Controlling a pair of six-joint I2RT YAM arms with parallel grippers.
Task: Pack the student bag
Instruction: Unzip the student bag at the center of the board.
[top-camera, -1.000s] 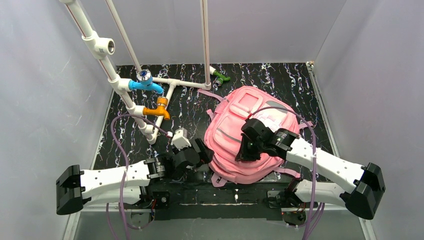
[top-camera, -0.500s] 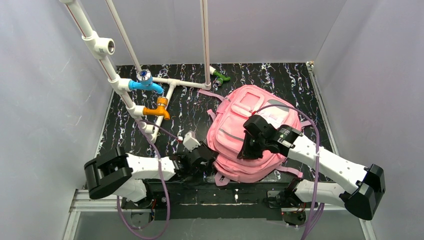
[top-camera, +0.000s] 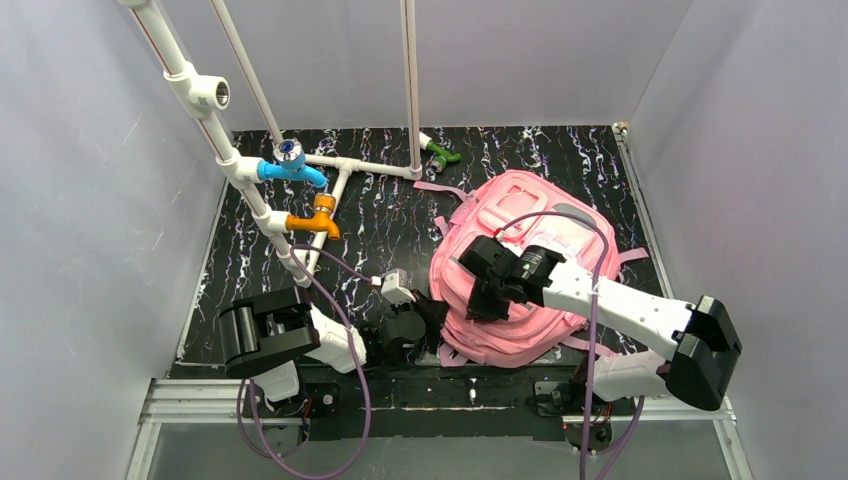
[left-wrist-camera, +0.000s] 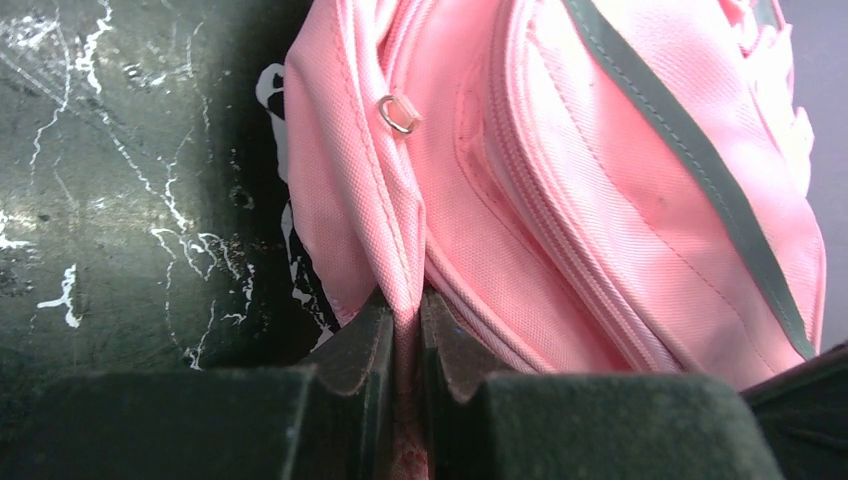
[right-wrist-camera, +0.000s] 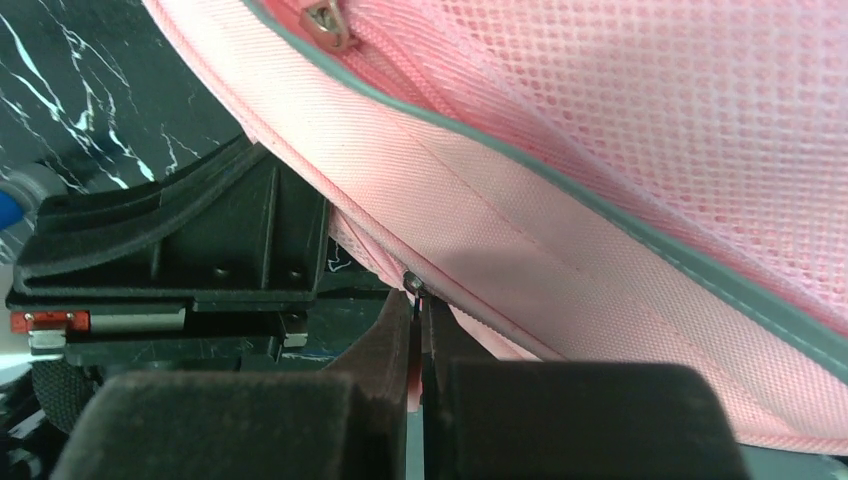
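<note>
On the left, white pipes (top-camera: 205, 92) carried a blue valve (top-camera: 290, 168), an orange valve (top-camera: 315, 218) and, farther back, a green valve (top-camera: 440, 153). Nearer and to their right, the left gripper (top-camera: 428, 318) lay low at the near left edge of the bag (top-camera: 490, 205). Its wrist view showed the fingers (left-wrist-camera: 355, 350) pinched almost together on a fold of pink fabric, below a small metal ring (left-wrist-camera: 398, 113). The bag lay front up on the black marbled table (top-camera: 600, 160), right of centre, its contents hidden. The right gripper (top-camera: 482, 308) rested on the bag's front, fingers closed at a grey-trimmed seam beside a tiny metal piece; whether they held it could not be told
</note>
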